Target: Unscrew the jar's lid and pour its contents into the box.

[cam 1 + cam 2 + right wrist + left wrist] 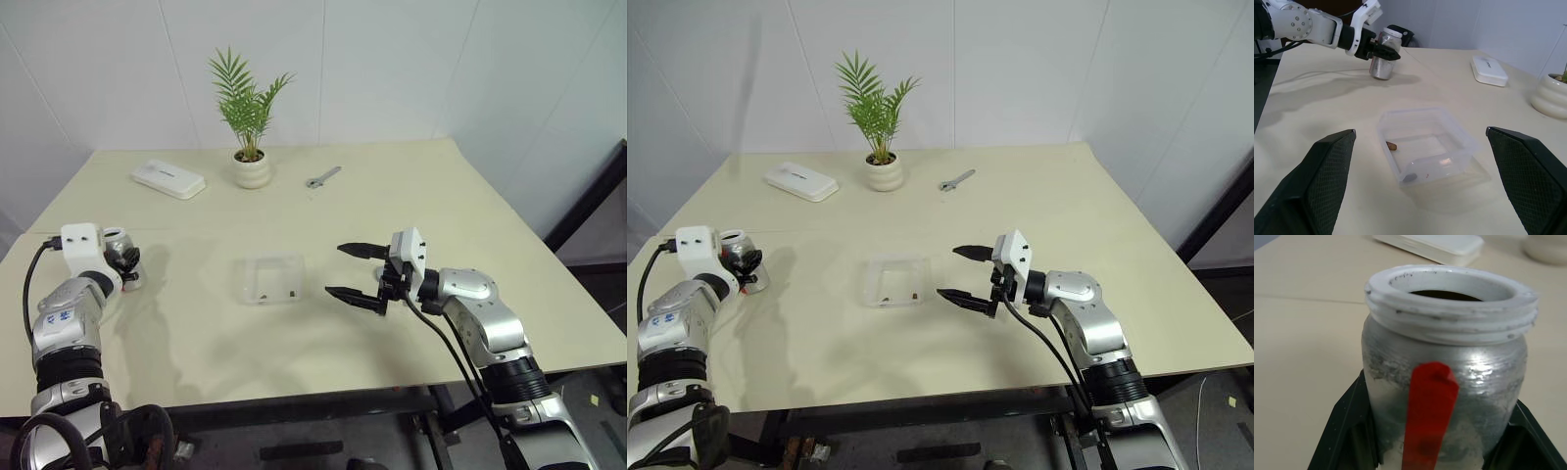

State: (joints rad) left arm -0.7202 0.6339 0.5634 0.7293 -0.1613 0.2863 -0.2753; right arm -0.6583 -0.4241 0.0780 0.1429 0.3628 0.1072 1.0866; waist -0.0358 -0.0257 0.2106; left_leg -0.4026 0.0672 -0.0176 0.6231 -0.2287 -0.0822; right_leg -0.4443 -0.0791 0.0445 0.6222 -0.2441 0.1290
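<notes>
jar (1444, 382): silvery, frosted-looking wall with a dull sheen, scuffed and streaky; white matt plastic-looking threaded neck, speckled with dark marks; glossy red stripe stuck down the side. box (1425, 144): thin clear plastic, smooth, glossy, faint glare on the rims. contents (1392, 146): small brown matt bits inside the box. left gripper (1440, 440): black matt plastic-looking fingers, smooth flat faces, clamped against the jar wall. right gripper (361, 275): black fingers spread wide, finely textured mesh-like pad faces, matt. table (392, 215): pale cream top, smooth, matt to satin. white case (168, 178): smooth plastic-looking, slight sheen. plant pot (251, 169): white, ribbed, glazed-looking. wrench (322, 176): bare grey metal.
</notes>
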